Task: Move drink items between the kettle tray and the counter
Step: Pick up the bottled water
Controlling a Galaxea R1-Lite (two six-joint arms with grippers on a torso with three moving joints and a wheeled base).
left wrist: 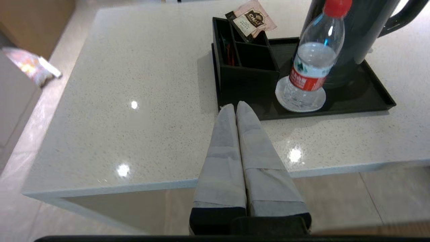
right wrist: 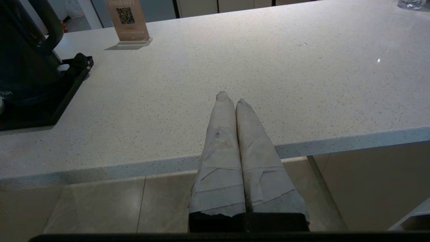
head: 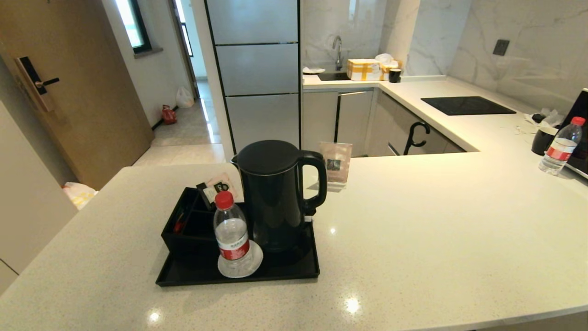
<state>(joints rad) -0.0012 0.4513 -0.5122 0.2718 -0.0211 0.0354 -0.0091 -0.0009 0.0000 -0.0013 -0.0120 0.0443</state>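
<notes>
Glossy speckled beige stone bench (head: 413, 239): one low-rimmed black tray (head: 285, 275) bearing tall black kettle (head: 273, 197), red-capped clear bottle (head: 231, 232) at its 8 o'clock. Left tool (left wrist: 235, 107), right tool (right wrist: 230, 98): clenched, empty.

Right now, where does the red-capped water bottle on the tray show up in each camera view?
Head view: water bottle stands on the white coaster, front of the black tray.
Left wrist view: bottle at upper right, beyond the shut left gripper.
Right wrist view: not in it.
Shared landmark: the black kettle.
</notes>
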